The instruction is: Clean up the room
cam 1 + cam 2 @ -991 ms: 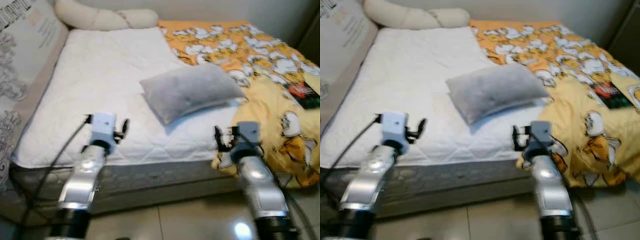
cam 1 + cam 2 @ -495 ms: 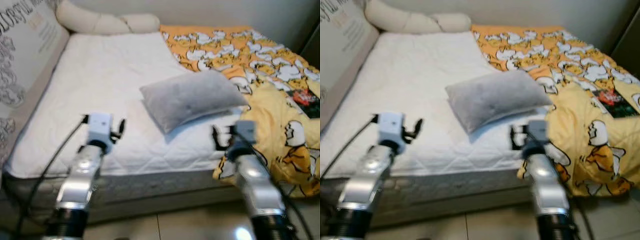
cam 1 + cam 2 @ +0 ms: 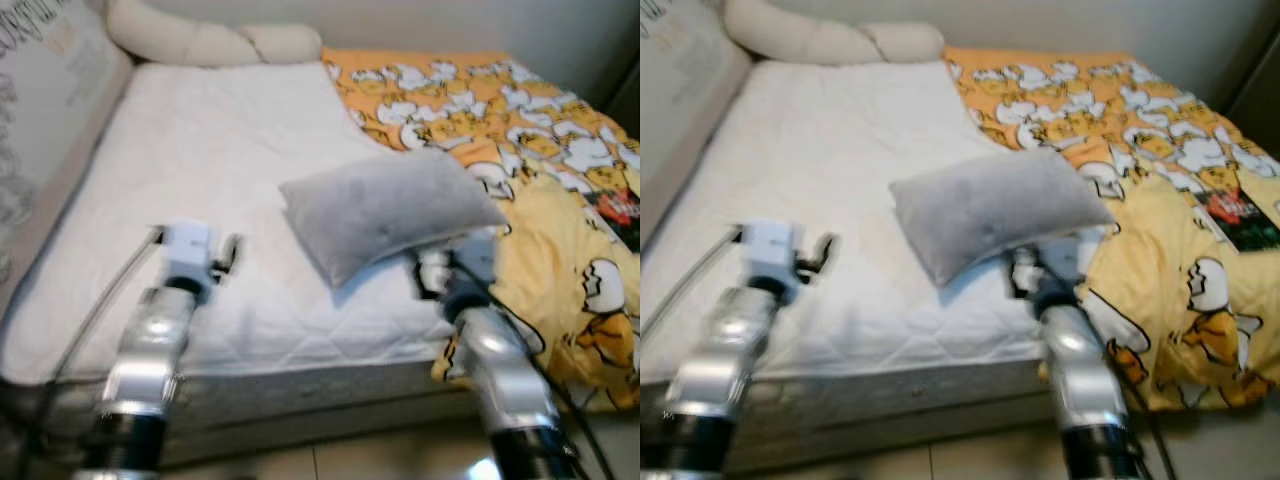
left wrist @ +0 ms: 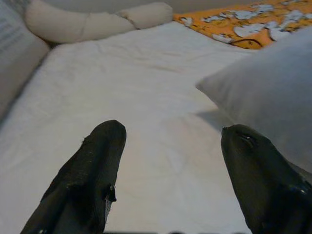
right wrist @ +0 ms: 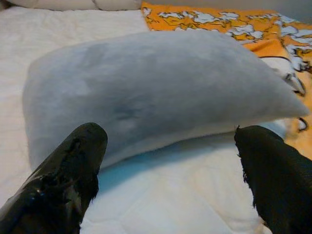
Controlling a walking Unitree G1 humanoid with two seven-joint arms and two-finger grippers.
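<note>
The right end effector is released, its two black fingers spread wide, and the grey pillow lies straight ahead of it, just beyond the fingertips and not yet touched. Seen from the head, the pillow's long axis runs crosswise to the reach, its right end a little farther up the bed than its left, so the near long edge faces this end effector almost square on. The right arm is clearly the nearer one; I judge that a short push forward would bring the spread fingers over that near edge.

The left end effector is also released, fingers apart, and hangs over bare mattress to the left of the pillow, whose left corner shows beside one of its fingers. It stands apart from the pillow and looks past it toward the head of the bed.

The pillow sits on the white quilted mattress, near the foot edge and toward the right half. Just to the right of the pillow, an orange and yellow duck-print blanket covers that side of the bed and spills over the corner. Well beyond the pillow, a long cream bolster lies along the head of the bed against the wall. Below the foot edge there is pale tiled floor
</note>
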